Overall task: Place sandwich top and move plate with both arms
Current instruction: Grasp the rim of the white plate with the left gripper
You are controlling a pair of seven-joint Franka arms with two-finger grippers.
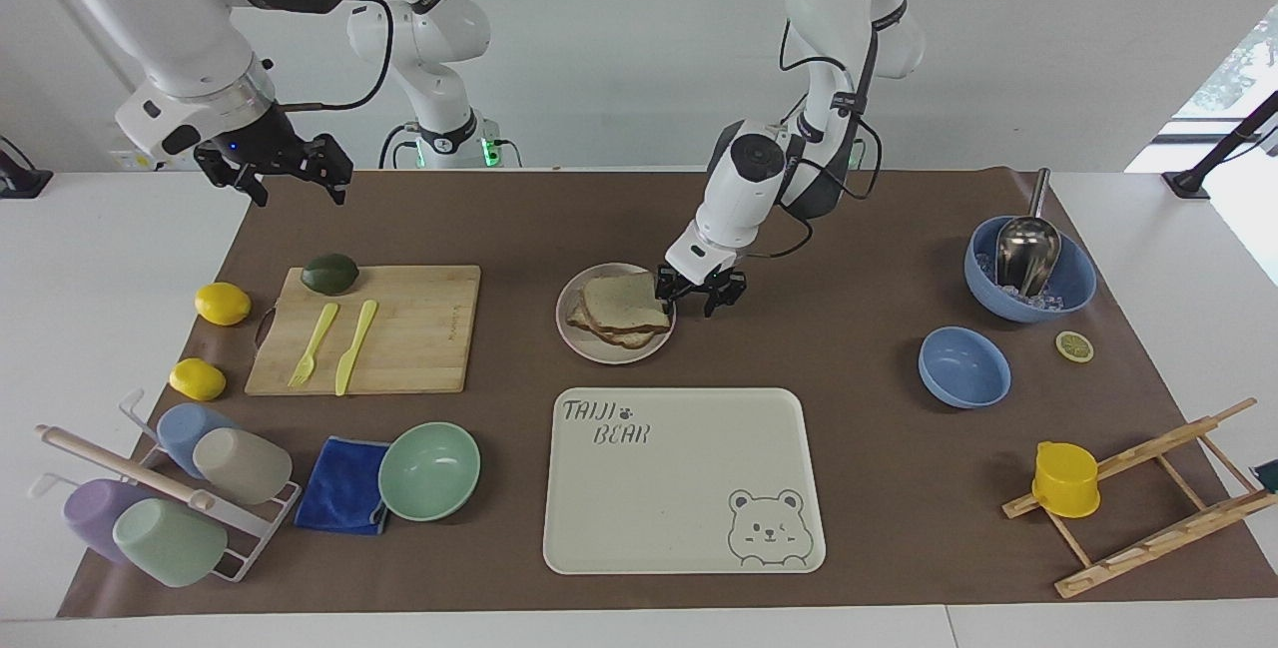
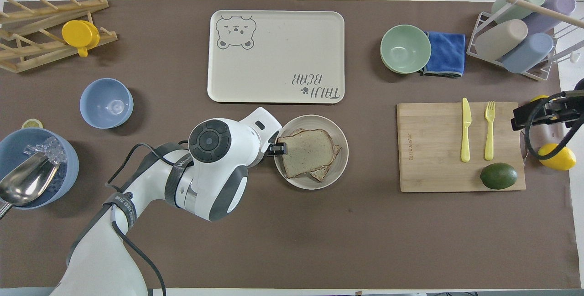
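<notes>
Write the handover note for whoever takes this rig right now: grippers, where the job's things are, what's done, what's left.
Left gripper: low at the rim of the plate, on the side toward the left arm's end of the table; whether it grips the rim cannot be told.
Right gripper: open, waiting up in the air over the right arm's end of the table, holding nothing.
Sandwich top: lying on the darker slice on the plate.
Plate: on the brown mat, nearer to the robots than the bear tray.
Done: top slice placed.
Left: bring the right arm in and move the plate with both arms.
</notes>
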